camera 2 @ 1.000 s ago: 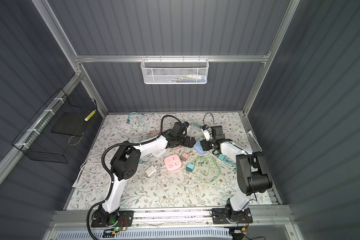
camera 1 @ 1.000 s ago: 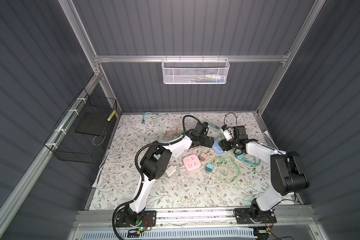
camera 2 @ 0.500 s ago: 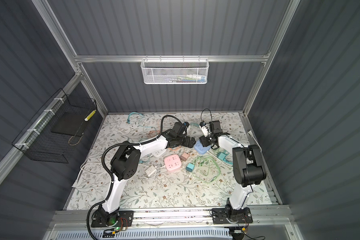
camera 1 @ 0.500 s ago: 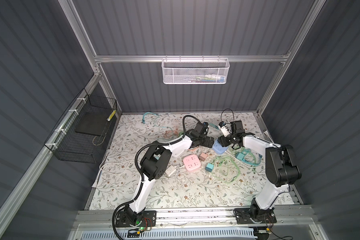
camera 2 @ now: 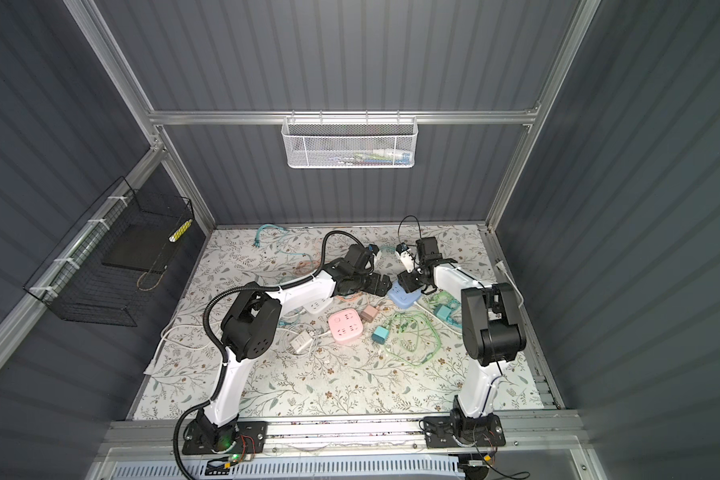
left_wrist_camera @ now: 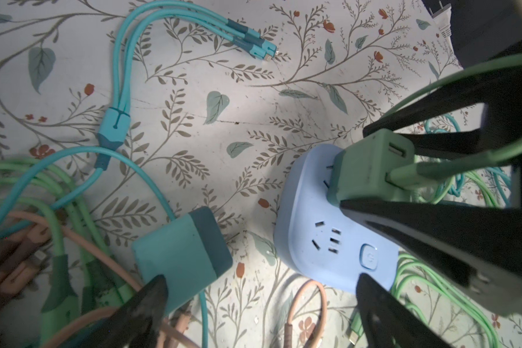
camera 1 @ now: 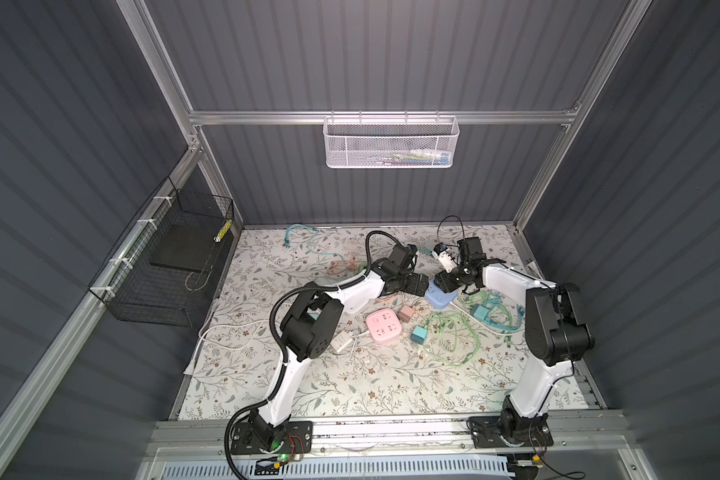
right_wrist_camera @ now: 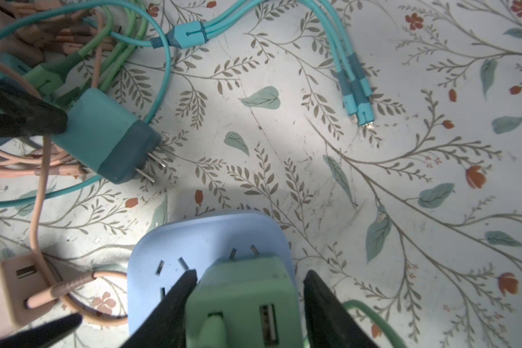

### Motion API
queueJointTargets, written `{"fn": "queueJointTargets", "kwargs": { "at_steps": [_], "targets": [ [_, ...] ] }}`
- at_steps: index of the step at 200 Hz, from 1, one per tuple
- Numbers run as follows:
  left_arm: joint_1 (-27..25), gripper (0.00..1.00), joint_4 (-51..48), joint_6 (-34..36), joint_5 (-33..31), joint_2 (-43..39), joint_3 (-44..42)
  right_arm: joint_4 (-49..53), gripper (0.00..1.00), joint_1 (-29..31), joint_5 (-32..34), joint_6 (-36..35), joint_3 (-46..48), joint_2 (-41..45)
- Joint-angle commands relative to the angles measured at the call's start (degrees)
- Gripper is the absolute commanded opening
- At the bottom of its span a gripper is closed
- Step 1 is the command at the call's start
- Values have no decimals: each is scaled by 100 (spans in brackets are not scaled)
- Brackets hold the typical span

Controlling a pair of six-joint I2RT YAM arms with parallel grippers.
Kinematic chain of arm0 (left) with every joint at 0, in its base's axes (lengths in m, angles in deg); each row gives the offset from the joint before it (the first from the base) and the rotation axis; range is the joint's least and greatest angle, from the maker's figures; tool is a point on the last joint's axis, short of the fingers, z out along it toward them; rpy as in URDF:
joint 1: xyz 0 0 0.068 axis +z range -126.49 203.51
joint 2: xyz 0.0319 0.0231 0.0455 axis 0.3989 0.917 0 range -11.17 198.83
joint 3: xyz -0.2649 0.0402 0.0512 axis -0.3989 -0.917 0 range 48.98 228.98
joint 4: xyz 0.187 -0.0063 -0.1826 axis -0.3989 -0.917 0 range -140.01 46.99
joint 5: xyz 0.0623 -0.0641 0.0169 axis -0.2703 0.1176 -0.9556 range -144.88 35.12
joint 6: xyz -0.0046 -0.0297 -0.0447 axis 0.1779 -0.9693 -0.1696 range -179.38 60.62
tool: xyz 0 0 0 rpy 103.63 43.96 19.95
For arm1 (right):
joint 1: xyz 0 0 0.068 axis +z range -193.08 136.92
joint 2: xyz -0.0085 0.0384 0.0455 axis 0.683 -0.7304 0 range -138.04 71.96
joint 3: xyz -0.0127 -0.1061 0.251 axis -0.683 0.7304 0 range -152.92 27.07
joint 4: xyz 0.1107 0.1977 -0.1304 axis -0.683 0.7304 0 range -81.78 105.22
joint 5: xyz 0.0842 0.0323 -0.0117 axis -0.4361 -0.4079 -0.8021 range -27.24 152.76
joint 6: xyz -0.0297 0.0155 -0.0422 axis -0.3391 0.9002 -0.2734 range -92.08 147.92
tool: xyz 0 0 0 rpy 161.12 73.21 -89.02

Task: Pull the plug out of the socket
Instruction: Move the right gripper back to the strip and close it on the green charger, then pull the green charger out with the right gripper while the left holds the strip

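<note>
A light blue socket cube (camera 1: 440,297) (camera 2: 404,298) (left_wrist_camera: 329,241) (right_wrist_camera: 193,244) lies on the floral mat. A green plug (left_wrist_camera: 365,168) (right_wrist_camera: 244,289) with a green cable sits in its top. My right gripper (camera 1: 447,282) (camera 2: 408,279) (right_wrist_camera: 250,272) straddles the plug. One finger touches its side and a small gap shows at the other, so it is open. My left gripper (camera 1: 422,286) (camera 2: 383,286) (left_wrist_camera: 261,278) stands wide open beside the socket, one fingertip at the socket's edge, the other over a teal charger (left_wrist_camera: 181,250) (right_wrist_camera: 103,135).
A pink socket cube (camera 1: 383,326), a pink charger (camera 1: 406,312) (right_wrist_camera: 6,289), a small teal cube (camera 1: 419,333) and a white adapter (camera 1: 341,341) lie in front. Green cable loops (camera 1: 454,336), teal cables (left_wrist_camera: 118,126) and pink cables tangle around the socket.
The right arm's elbow has swung inward and its jaws have narrowed around the green plug. The left arm has not moved.
</note>
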Motion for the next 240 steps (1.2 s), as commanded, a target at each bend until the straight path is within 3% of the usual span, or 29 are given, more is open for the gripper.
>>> {"fn": "queueJointTargets", "kwargs": {
  "at_steps": [1,67,165,240],
  "targets": [
    [46,98,-137,22,90,-72,161,225,56,25,-71,-73,-104,-53],
    [50,97,-285,7,151,49,358,128,40,44,202,-45,54,72],
    [24,95,-799,15,356,748,1144,-351,33,35,101,116,447,391],
    [-108,86,-1471,340,177,1220,1835,-522,28,0,-47,202,555,639]
  ]
}}
